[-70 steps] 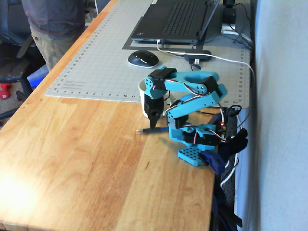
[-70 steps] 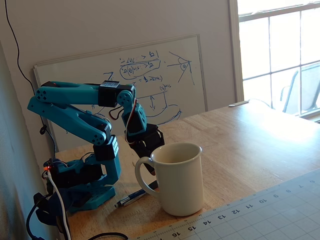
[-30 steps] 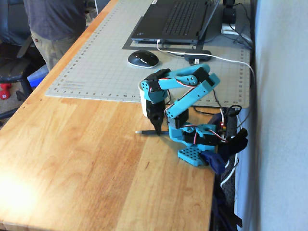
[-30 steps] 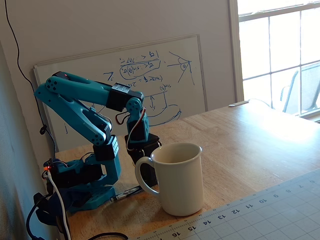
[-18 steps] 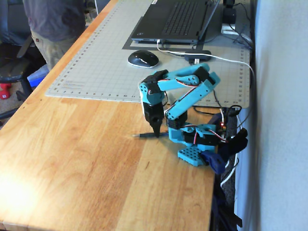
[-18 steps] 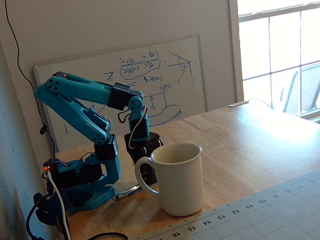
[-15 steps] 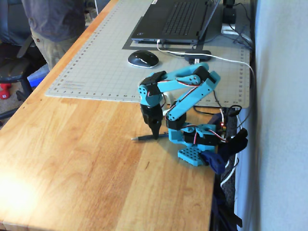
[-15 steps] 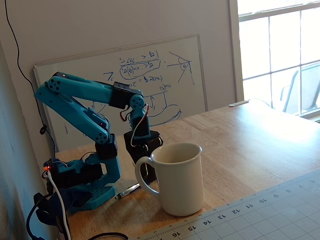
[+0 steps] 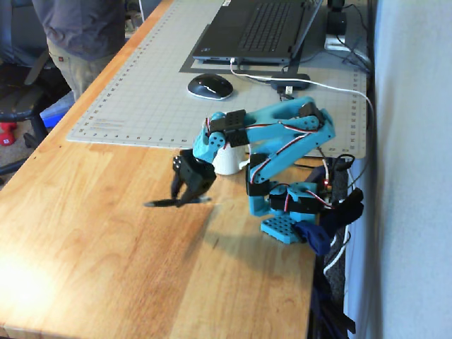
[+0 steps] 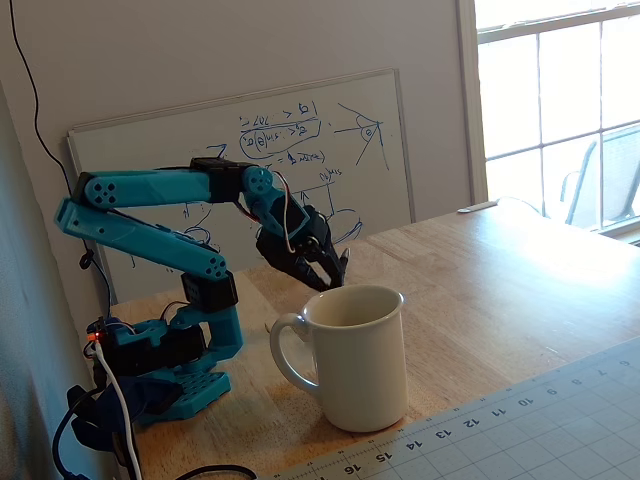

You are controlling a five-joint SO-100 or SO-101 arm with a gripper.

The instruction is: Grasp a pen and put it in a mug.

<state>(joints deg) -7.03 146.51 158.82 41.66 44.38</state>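
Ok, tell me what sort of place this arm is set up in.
Probably a home office or hobby workbench. A laptop and computer mouse sit on a gridded cutting mat on a wooden table, and a whiteboard covered in scribbled notes leans against the wall beside a window.

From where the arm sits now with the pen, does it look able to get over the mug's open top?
Probably yes. The pincer is shut on the pen, lifted off the wooden table. The mug stands upright close by, its mouth open and uncovered, and nothing shows between them.
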